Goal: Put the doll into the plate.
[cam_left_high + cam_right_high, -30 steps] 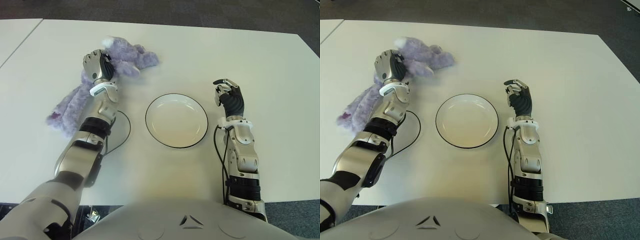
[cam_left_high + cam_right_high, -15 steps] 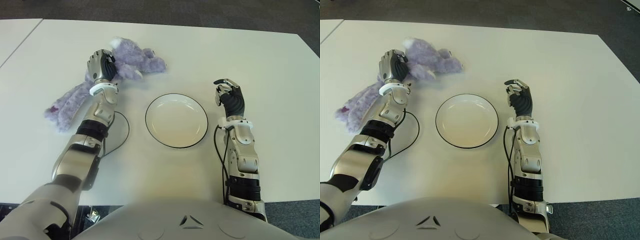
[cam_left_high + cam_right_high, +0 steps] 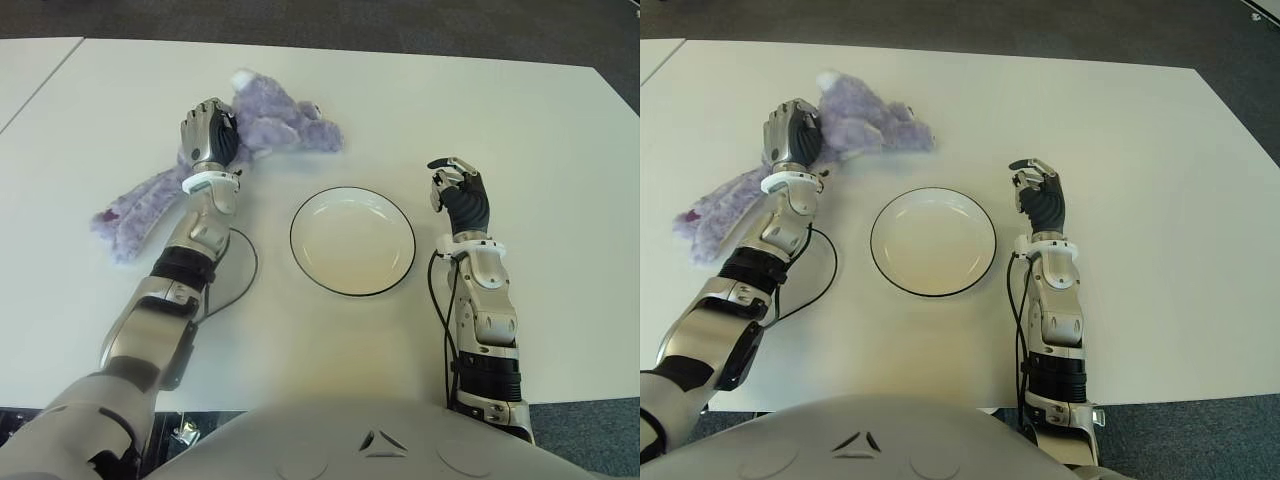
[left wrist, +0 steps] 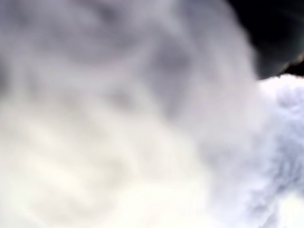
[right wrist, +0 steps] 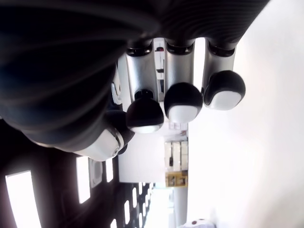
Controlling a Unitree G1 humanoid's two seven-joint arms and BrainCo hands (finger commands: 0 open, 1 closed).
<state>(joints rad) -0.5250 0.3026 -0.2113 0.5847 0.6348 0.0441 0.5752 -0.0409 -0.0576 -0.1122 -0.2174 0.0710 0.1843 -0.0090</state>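
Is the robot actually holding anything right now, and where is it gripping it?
Yes. The left robot hand grips the fluffy purple plush doll around its middle, near the head end. The right robot hand holds nothing, beside the white black-rimmed plate.

The doll [image 3: 265,125] is shaggy lilac plush, the plate [image 3: 352,241] smooth and glossy, the table [image 3: 480,110] matt.

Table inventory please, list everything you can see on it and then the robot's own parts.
doll: one, purple plush, far left of the table, gripped by the left hand.
plate: one, white with a dark rim, centre, nothing in it.
table: one, white, under everything.
cable: one, black, looping beside the left forearm.
left hand: closed on the doll, left of the plate.
right hand: holding nothing, fingers relaxed, right of the plate.
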